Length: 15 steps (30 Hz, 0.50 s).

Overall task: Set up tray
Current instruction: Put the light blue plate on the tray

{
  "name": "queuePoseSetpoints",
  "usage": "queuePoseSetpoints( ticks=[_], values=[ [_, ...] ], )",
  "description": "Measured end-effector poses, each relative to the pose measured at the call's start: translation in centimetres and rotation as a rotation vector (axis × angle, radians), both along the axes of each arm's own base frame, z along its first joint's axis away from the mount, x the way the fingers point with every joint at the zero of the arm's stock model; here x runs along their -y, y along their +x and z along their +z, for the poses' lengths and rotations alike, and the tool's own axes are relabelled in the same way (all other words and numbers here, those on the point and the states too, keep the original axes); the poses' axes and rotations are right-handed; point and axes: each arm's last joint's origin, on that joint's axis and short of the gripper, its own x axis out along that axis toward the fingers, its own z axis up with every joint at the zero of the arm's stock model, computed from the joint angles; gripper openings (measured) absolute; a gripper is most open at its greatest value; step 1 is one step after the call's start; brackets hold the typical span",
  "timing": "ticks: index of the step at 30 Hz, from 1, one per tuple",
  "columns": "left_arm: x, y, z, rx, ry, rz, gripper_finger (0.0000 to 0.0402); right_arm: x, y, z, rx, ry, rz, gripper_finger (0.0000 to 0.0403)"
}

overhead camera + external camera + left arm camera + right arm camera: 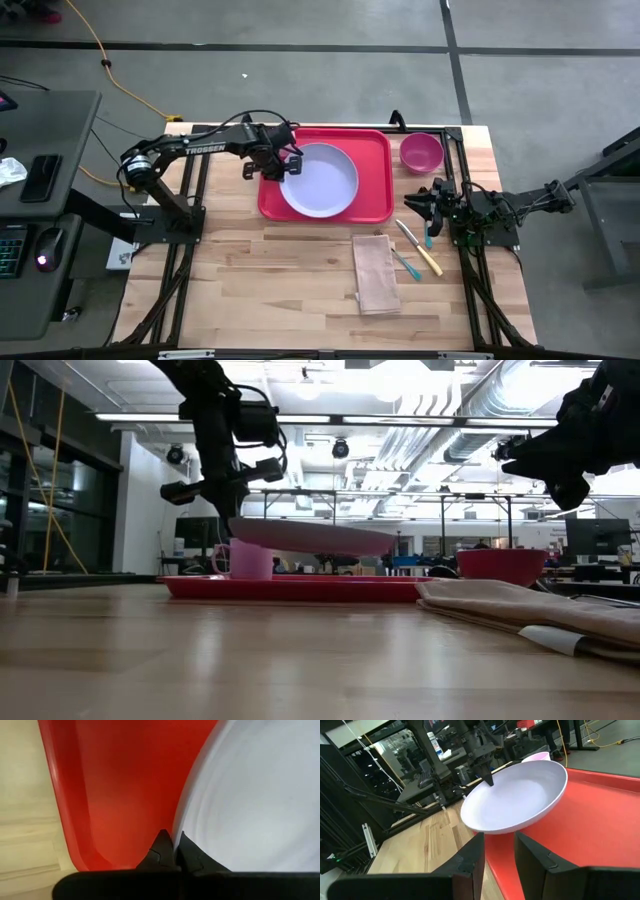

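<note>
The tray (375, 170) lies flat on the desk (250, 280); rigid, light, slick plastic, best gripped at its low rim. The left claw (283, 168) is clamped on the plate (322, 180) rim, holding it tilted above the tray. The right claw (418, 203) waits beside, fingers apart and empty.

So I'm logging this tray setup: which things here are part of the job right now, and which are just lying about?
In the job:
- red tray
- lavender plate, lifted by its rim over the tray
- left pincer, shut on the plate

Lying about:
- pink bowl
- pink cup
- folded napkin
- cutlery
- right pincer, waiting
</note>
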Motion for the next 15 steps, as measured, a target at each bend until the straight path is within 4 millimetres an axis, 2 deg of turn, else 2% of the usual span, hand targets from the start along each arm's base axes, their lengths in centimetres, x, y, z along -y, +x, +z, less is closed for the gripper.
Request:
queuePoseSetpoints(
  ticks=[15],
  values=[
    [-0.19,-0.1,-0.01,0.002,0.002,-0.009,0.0012,0.0,0.0,0.0,0.001,0.004,-0.001,0.0083]
  ],
)
